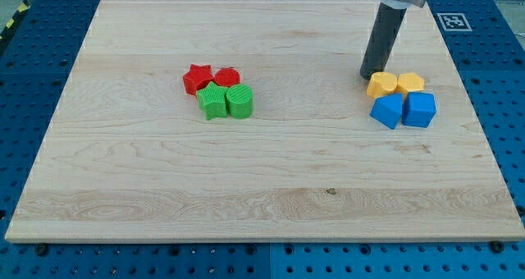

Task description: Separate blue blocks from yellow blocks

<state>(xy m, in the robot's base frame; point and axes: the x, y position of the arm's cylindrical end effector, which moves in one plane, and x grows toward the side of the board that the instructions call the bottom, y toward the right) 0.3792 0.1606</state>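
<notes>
Our rod carries no jaws, so nothing opens or clamps; my tip [368,75] rests on the bench [262,189] touching the left yellow block [381,84] at its 10 o'clock. The 2 yellow blocks, with the right yellow block [411,83], sit tight against the 2 blue blocks [387,112] [421,109], which lie at the yellow blocks' 6 o'clock. They look light, rigid and slippery on wood, so we judge pushing flat faces squarely best, lest they spin. A red-green cluster [218,90] lies far toward 9 o'clock.

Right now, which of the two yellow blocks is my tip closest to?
The left yellow block: my tip sits at its upper-left edge. The right yellow block lies farther toward the view's right, on the far side of its twin.
</notes>
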